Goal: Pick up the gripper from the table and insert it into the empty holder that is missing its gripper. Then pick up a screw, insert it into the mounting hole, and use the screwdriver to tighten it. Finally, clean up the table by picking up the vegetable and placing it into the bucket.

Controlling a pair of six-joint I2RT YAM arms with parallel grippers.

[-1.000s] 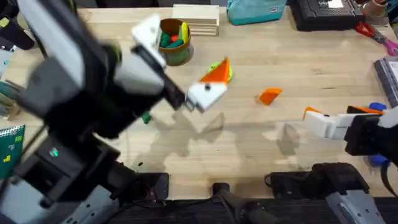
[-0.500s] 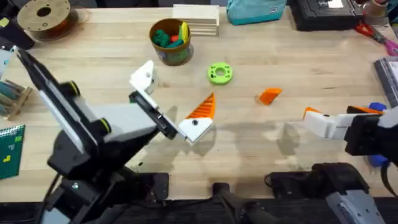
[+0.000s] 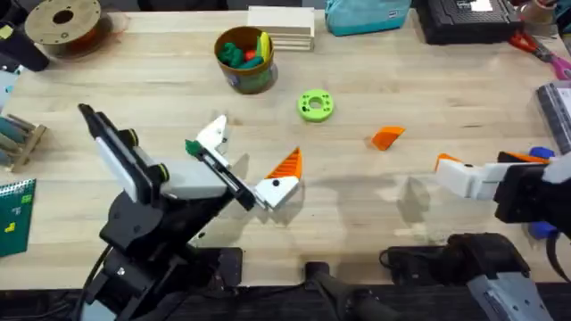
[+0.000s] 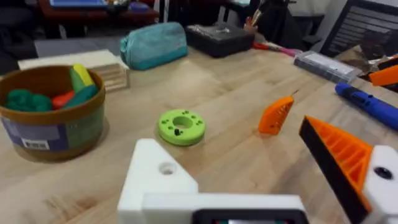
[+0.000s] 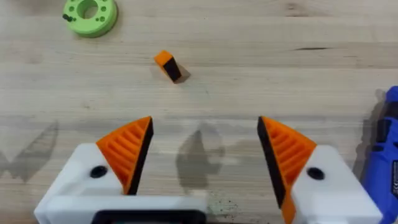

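The left gripper point(image 3: 254, 153) sits low over the tabletop point(image 3: 357, 205) with its jaws wide apart, gripping nothing. One jaw carries a ribbed orange pad point(image 3: 285, 164). The other jaw is the holder point(image 3: 212, 135), a bare white block with an open mounting hole on its face point(image 4: 166, 168).

Beyond the holder stands the bucket point(image 3: 243, 78), upright, with green, red and yellow toys inside. The left wrist view shows a white label point(image 4: 34, 142) on its wall; the print cannot be read.

Ahead of the left gripper, past the holder, lies the lime-green ring point(image 3: 314, 105), flat on the tabletop and clear of both jaws.

The orange gripper finger point(image 3: 386, 136) lies on the tabletop between the two arms, nearer the right gripper point(image 3: 455, 171) than the left gripper. It touches neither. In the right wrist view the orange gripper finger point(image 5: 168, 64) lies ahead of the jaw gap, offset towards one jaw. The lime-green ring point(image 5: 90, 9) lies farther out on that side.

The right gripper point(image 5: 205, 149) has its jaws spread and empty. Both jaws carry ribbed orange pads point(image 5: 127, 149).

The screwdriver point(image 5: 380, 155) lies on the tabletop just outboard of the right gripper. Its blue handle point(image 3: 540, 153) shows beside the wrist in the overhead view. No marking on it can be read.
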